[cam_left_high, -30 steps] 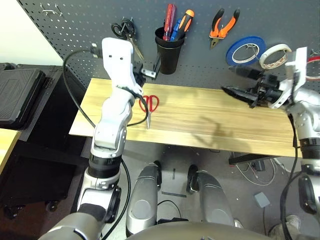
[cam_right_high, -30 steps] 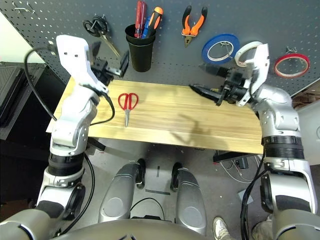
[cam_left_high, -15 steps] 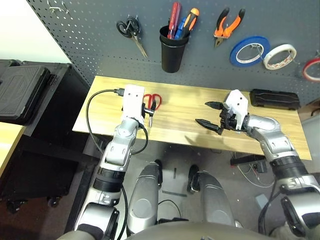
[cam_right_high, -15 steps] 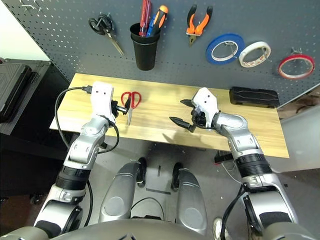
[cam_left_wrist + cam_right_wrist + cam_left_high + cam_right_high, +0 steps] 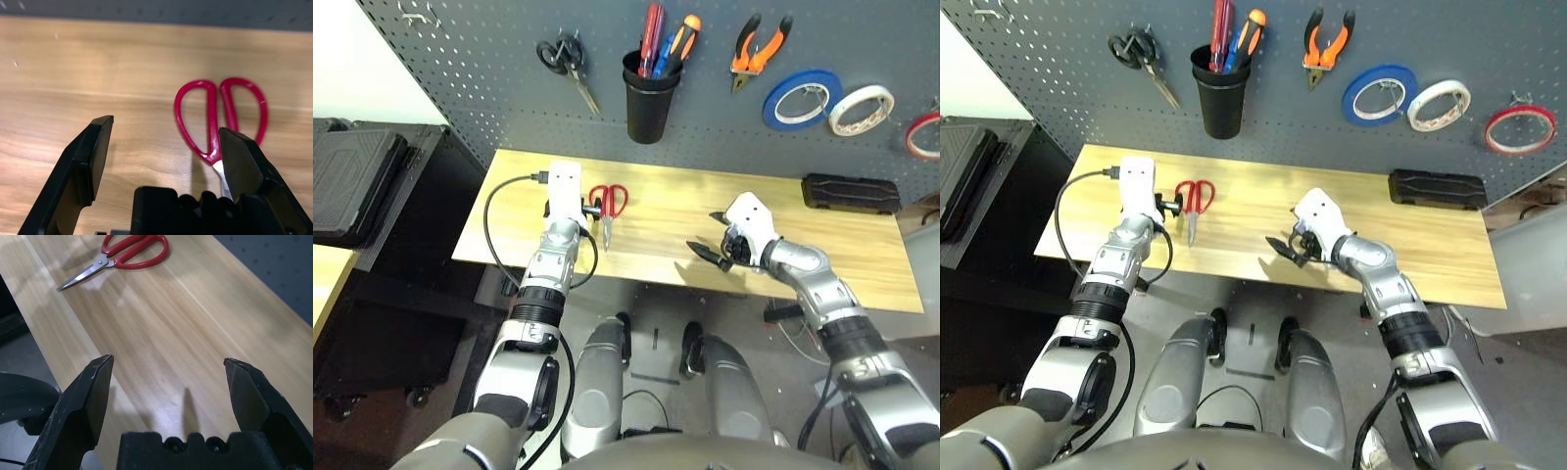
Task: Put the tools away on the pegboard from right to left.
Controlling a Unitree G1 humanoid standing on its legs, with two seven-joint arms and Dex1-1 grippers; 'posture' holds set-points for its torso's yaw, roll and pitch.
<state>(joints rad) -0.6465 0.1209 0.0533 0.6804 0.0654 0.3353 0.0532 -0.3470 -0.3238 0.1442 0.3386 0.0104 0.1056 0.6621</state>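
Pale wood-grained tabletop (image 5: 1263,225) lay beneath the robot's left gripper (image 5: 166,125), its black fingers spread wide, presumably to straddle the red-handled metal scissors (image 5: 215,117) just beside them. Beyond rose the dark grey perforated pegboard (image 5: 1116,108), probably their destination.

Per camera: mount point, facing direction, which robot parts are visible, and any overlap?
Left and right eye: head-mounted, facing forward and down at wooden table and pegboard; both forearms show.
Left wrist: on left arm, looking along open left end effector towards red-handled scissors on the table; its two black fingers show.
Right wrist: on right arm, looking along open right end effector across the table; its two black fingers show.
Shared by both wrist views: those scissors, table, pegboard edge.
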